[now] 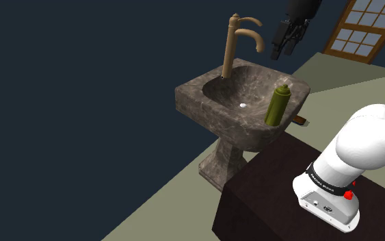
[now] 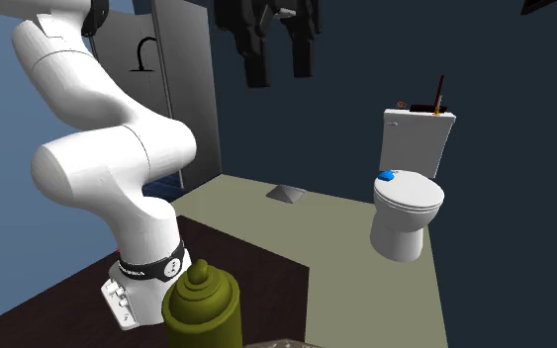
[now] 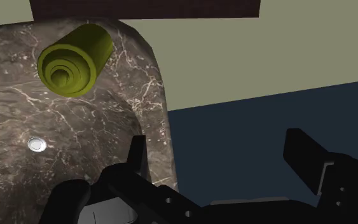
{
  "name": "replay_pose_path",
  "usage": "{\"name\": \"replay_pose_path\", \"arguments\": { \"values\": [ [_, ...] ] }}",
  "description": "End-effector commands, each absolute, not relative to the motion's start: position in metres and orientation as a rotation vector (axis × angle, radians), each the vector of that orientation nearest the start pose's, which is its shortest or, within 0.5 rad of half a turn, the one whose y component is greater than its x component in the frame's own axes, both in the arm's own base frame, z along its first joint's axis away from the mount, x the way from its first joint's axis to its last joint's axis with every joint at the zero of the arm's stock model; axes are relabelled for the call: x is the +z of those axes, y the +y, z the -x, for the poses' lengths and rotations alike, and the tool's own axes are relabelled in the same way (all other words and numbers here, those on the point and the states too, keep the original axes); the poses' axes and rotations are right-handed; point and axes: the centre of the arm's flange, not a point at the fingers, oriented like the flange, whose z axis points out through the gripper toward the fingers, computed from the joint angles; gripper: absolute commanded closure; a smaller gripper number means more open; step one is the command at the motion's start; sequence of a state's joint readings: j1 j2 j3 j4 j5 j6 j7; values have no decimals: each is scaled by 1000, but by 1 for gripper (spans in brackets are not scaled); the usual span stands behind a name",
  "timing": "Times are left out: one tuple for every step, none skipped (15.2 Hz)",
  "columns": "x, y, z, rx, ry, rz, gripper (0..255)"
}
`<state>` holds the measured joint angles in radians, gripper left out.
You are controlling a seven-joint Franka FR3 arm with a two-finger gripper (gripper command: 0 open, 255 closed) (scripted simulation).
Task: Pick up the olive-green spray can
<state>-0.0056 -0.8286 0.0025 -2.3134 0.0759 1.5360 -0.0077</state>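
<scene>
The spray can [image 1: 277, 104] stands on the rim of the sink [image 1: 192, 94], right of the basin in the shoulder view. The faucet [image 1: 232, 51] rises at the far rim; the end effector [image 1: 284, 43] hangs above.

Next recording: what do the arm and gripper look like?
The arm has smooth, rounded white links and joints. A black band with white lettering rings its lowest link, above red marks. The gripper is all black, with two blocky fingers.

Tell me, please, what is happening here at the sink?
A white Franka arm is set to pick up the olive-green spray can, which stands upright on the rim of a marbled sink, on the side nearest the stand. The gripper hangs open above the sink, apart from the can. Nothing is held yet.
</scene>
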Motion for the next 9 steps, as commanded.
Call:
{"name": "replay_pose_path", "arguments": {
  "values": [
    [621,8,-292,-79,-13,3067,0],
    [613,-5,-289,-84,-32,3051,0],
    [604,-18,-287,-89,-51,3034,0],
    [596,-31,-286,-94,-70,3017,0],
    [588,-44,-284,-99,-89,3001,0],
    [579,-57,-282,-104,-107,2984,0],
    [570,-69,-281,-108,-125,2967,0],
    [561,-82,-280,-113,-143,2950,0],
    [551,-94,-279,-118,-161,2933,0]
  ]
}}
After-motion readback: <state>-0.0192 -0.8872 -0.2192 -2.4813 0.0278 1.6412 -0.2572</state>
